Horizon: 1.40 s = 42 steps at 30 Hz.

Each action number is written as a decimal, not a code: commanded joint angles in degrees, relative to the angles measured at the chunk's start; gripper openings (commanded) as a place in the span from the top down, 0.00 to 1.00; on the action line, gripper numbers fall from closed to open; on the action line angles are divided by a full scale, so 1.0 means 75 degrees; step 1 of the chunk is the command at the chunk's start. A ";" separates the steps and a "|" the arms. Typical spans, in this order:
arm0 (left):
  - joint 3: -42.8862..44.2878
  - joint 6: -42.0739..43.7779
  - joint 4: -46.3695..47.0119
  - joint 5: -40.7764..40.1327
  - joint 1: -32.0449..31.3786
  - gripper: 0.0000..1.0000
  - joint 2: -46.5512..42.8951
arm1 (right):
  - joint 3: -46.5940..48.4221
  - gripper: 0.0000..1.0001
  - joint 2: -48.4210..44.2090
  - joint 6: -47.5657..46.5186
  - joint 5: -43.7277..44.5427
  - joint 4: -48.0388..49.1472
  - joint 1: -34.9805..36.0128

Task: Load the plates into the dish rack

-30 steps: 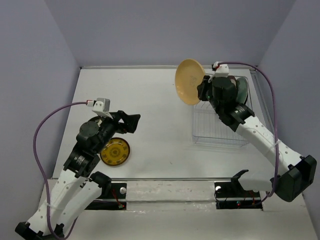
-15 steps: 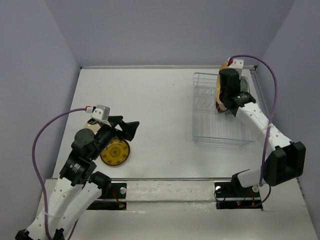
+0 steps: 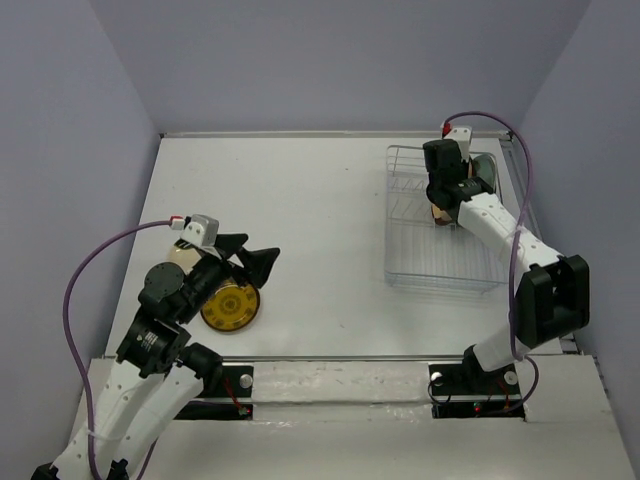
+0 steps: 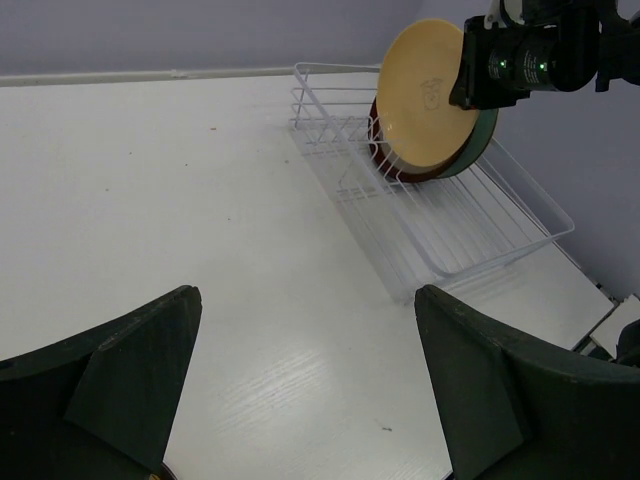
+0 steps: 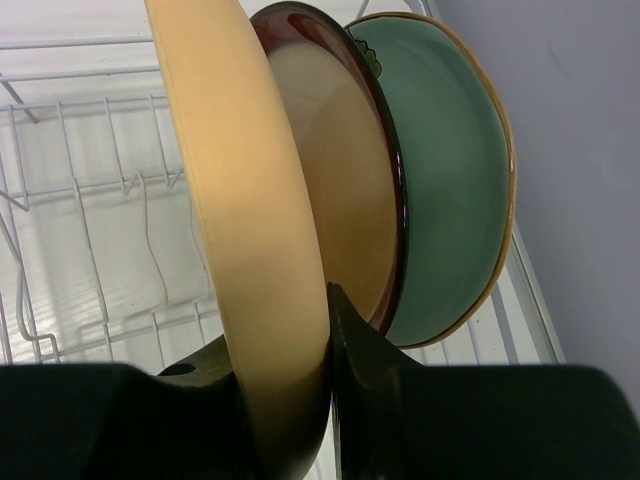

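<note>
Right now the right gripper is clamping the rim of the peach plate, holding it on edge at the rack, just beside the red-rimmed plate and the teal plate standing there. The left gripper is hanging wide open over the counter, near the yellow plate lying flat.

Two arms were white and black, cabled in purple.
The left arm and right arm had white shell links between black joint housings. A purple cable ran to a small white camera block marked red; a second purple cable served the right. The left gripper had dark, wedge-shaped fingers. Black base mounts carried tiny red lights.
</note>
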 commanded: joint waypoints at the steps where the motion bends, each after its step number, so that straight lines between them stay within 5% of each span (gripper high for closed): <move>1: -0.0092 0.0128 0.0225 0.0163 -0.0039 0.01 -0.0023 | 0.0367 0.93 0.0066 0.0220 -0.0090 0.0137 -0.0048; 10: -0.0104 0.0128 0.0189 0.0070 -0.0016 0.01 0.0094 | 0.0133 0.92 0.0723 0.0981 -0.0817 0.0196 -0.0270; 13: -0.0092 0.0117 0.0155 -0.0012 -0.0004 0.01 0.0164 | 0.0098 0.77 0.0642 0.1053 -0.0900 0.0242 -0.0341; 19: -0.0092 0.0117 0.0131 -0.0048 0.0078 0.01 0.0293 | 0.0144 0.27 -0.0095 0.0843 -0.0958 0.0219 -0.0341; 22: -0.0081 0.0117 0.0131 -0.0083 0.0160 0.01 0.0375 | 0.0203 0.18 -0.0633 0.0760 -0.1298 0.0161 -0.0341; 28: -0.0057 0.0128 0.0131 -0.0176 0.0335 0.01 0.0598 | 0.0028 0.17 -0.1467 0.0935 -0.2538 0.0172 -0.0154; 32: -0.0010 0.0128 0.0119 -0.0526 0.0535 0.01 0.0645 | -0.0616 0.32 -0.1878 0.1450 -0.4470 0.1164 0.0665; 36: 0.0025 0.0093 0.0154 -0.0891 0.0839 0.01 0.0657 | -0.0934 0.53 -0.1376 0.1884 -0.5727 0.2210 0.2094; 42: 0.0048 0.0058 0.0178 -0.0891 0.1308 0.01 0.0996 | -0.0688 0.57 0.0496 0.2622 -0.7414 0.3815 0.3490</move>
